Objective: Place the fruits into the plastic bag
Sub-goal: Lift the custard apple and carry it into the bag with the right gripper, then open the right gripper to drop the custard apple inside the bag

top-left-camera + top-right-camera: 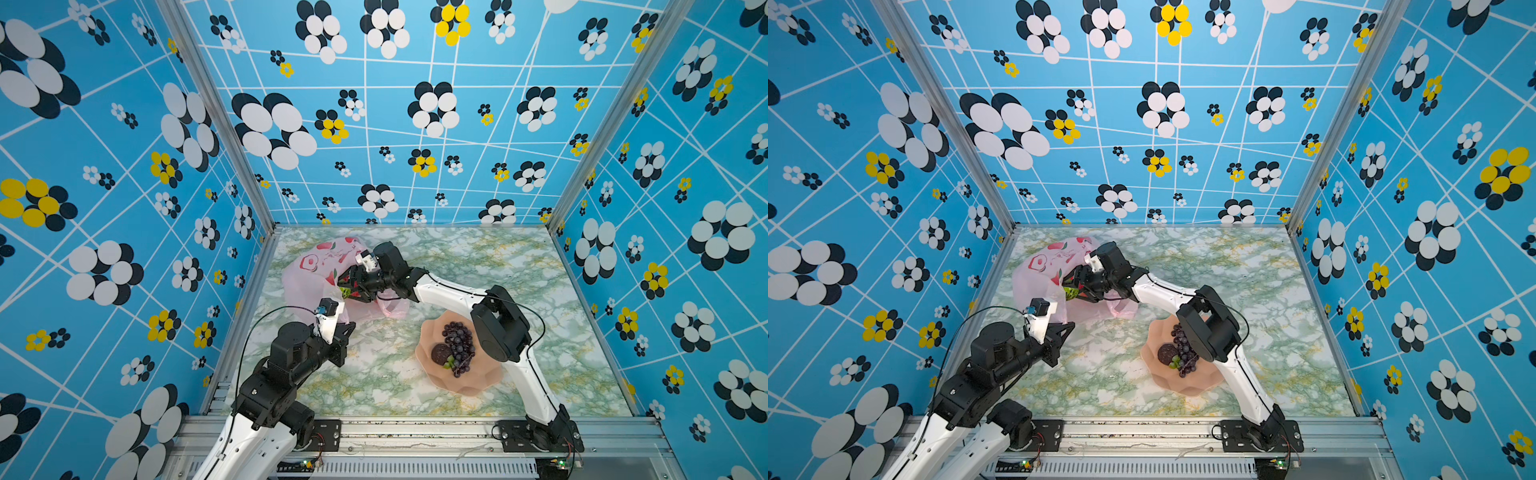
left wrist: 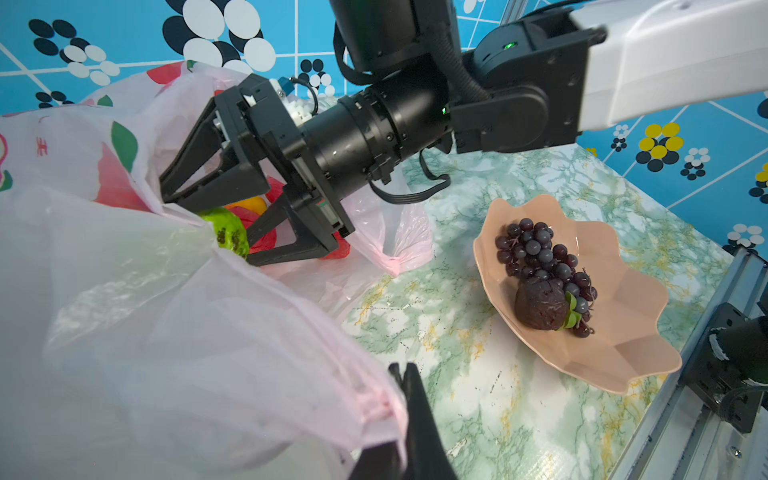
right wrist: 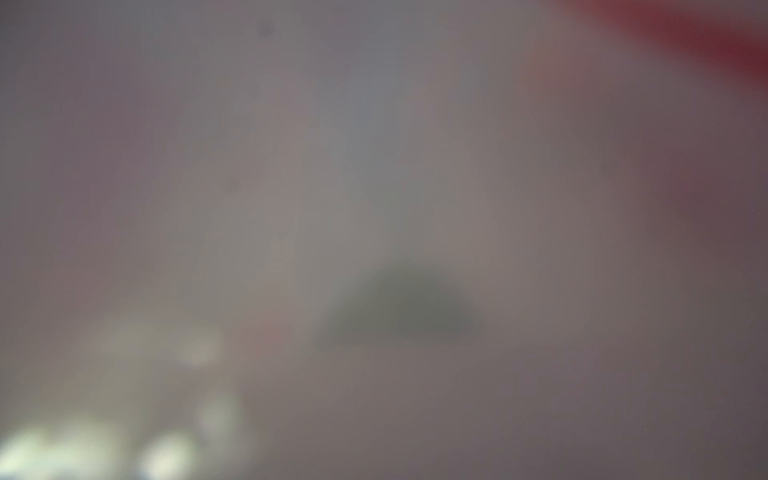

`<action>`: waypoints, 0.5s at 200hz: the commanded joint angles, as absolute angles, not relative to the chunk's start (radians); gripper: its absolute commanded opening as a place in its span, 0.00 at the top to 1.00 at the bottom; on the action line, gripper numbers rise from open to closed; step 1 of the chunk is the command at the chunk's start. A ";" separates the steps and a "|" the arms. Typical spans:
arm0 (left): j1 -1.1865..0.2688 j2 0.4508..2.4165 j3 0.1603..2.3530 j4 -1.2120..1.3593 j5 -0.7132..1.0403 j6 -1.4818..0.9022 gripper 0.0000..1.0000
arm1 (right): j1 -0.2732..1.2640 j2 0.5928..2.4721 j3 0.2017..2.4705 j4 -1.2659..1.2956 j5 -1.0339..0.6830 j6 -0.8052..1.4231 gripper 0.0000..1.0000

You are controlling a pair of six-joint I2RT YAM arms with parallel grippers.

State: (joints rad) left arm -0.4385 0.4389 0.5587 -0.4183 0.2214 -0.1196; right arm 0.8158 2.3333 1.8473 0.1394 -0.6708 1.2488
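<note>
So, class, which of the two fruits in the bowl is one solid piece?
The dark brown piece, a single wrinkled ball; the grapes touching it are a bunch of many small purple berries.

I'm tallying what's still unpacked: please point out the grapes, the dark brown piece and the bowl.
grapes (image 2: 540, 255): left wrist view, middle of the bunch.
dark brown piece (image 2: 540, 307): left wrist view, its rounded front.
bowl (image 2: 627, 349): left wrist view, bare inner wall.
</note>
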 commanded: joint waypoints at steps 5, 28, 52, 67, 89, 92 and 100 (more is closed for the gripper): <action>-0.430 0.430 0.565 -0.400 0.240 -0.105 1.00 | 0.812 2.405 1.928 0.249 -0.668 1.377 0.35; -0.431 0.432 0.565 -0.399 0.242 -0.104 1.00 | 0.811 2.446 1.994 0.234 -0.650 1.389 0.28; -0.430 0.434 0.566 -0.398 0.242 -0.104 1.00 | 0.811 2.469 2.046 0.233 -0.646 1.402 0.20; -0.430 0.434 0.565 -0.399 0.242 -0.104 1.00 | 0.810 2.471 2.069 0.224 -0.646 1.396 0.17; -0.430 0.434 0.565 -0.398 0.242 -0.104 1.00 | 0.811 2.464 2.079 0.214 -0.650 1.388 0.08; -0.430 0.434 0.565 -0.398 0.242 -0.103 1.00 | 0.811 2.462 2.079 0.211 -0.649 1.385 0.07; -0.430 0.434 0.565 -0.399 0.242 -0.103 1.00 | 0.811 2.458 2.076 0.204 -0.649 1.379 0.02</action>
